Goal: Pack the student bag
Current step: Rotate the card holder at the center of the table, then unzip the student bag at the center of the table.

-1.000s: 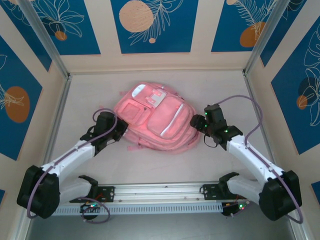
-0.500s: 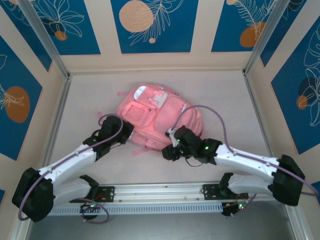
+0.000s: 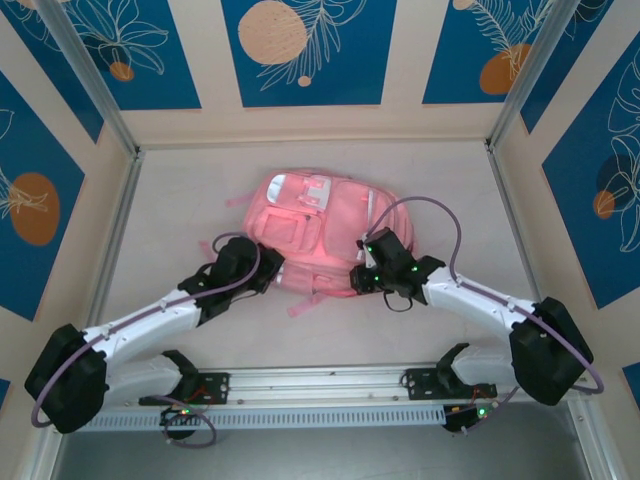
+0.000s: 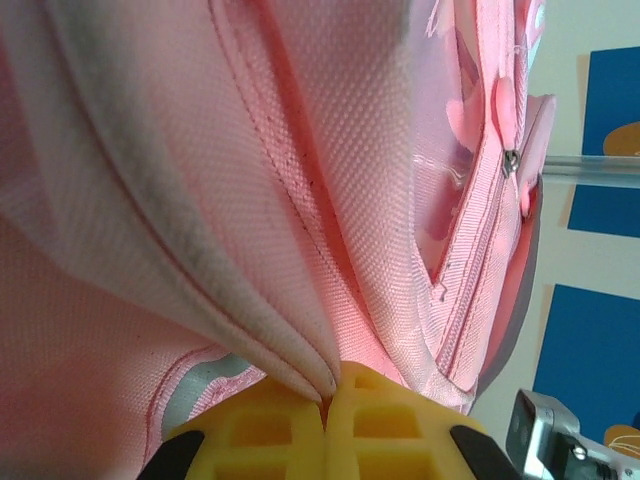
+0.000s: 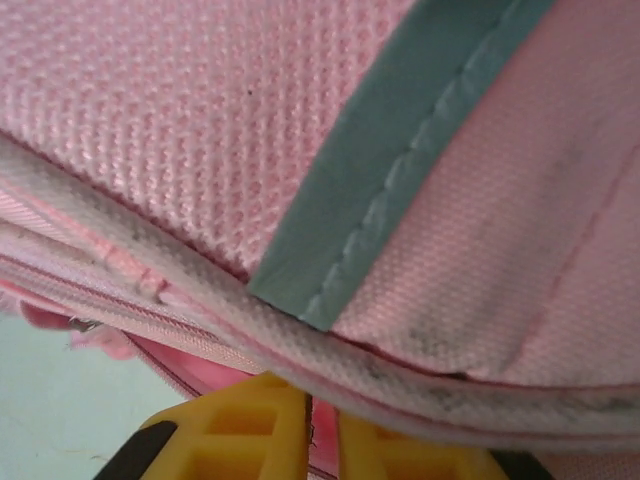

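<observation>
The student bag (image 3: pixel 320 225), a big soft pink backpack with pale panels, lies flat in the middle of the table. My left gripper (image 3: pixel 274 276) is at the bag's near left edge. In the left wrist view its yellow fingers (image 4: pixel 270 425) are pressed together, and that gripper (image 4: pixel 327 400) pinches a fold of the pink fabric (image 4: pixel 300 150). At the bag's near right edge is my right gripper (image 3: pixel 361 281). In the right wrist view it (image 5: pixel 322 425) is nearly closed, with the bag's piped seam in front of its fingers, not held.
A loose pink strap (image 3: pixel 305 305) trails from the bag toward the arms. A metal rail (image 3: pixel 320 380) runs along the near edge, and patterned walls with aluminium posts (image 3: pixel 112 110) enclose the table on three sides.
My right gripper swung in from the bag's right side to its near edge and closed most of the way. The left gripper moved right with its fold, and the bag turned and shifted.
</observation>
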`<state>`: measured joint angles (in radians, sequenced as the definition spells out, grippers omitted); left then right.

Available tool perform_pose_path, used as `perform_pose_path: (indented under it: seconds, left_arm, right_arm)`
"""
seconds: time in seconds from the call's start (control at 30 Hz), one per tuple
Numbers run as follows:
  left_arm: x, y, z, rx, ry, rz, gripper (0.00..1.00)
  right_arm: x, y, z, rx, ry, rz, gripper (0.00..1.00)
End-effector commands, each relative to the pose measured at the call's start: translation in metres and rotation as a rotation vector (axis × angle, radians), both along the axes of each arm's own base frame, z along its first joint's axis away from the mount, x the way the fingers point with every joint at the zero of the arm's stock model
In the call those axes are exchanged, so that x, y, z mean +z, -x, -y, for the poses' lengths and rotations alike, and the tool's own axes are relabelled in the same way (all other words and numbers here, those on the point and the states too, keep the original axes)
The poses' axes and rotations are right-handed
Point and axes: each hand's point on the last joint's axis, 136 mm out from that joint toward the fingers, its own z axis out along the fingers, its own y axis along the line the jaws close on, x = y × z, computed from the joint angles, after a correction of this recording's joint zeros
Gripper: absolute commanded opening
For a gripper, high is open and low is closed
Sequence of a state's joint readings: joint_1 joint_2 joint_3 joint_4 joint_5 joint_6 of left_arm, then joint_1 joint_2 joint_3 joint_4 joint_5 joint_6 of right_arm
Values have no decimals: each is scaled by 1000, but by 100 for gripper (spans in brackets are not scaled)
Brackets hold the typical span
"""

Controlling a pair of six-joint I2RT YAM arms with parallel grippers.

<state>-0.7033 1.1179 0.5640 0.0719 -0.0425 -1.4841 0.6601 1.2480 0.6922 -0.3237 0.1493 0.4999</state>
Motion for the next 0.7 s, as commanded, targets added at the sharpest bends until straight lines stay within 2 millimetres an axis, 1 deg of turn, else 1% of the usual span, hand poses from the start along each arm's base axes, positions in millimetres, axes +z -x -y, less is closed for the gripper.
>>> perform_pose_path:
  seconds: [0.0, 0.07, 0.13, 0.2, 0.27, 0.33, 0.43, 0.5, 0.67]
  left_arm:
    - [24, -12, 13, 4, 57, 49, 0]
    - [26, -16, 22, -8, 73, 49, 0]
    - [29, -20, 30, -17, 85, 52, 0]
    - [31, -22, 35, -26, 89, 55, 0]
    - [32, -23, 38, -29, 89, 55, 0]
    - [32, -24, 39, -28, 88, 55, 0]
    - [31, -25, 38, -23, 83, 54, 0]
    - [30, -24, 36, -18, 79, 53, 0]
    - [29, -25, 36, -13, 77, 51, 0]
  right_arm:
    - [31, -6, -14, 71, -23, 106, 18]
    - [45, 10, -26, 128, -66, 158, 21]
    - [48, 24, -33, 153, -101, 184, 25]
    - [45, 39, -42, 183, -150, 170, 29]
    - [35, 54, -52, 213, -173, 146, 31]
    - [25, 62, -58, 234, -168, 139, 32]
    - [6, 68, -64, 229, -142, 70, 35]
    - [-3, 67, -67, 216, -120, 37, 39]
    - [-20, 60, -78, 190, -103, -22, 46]
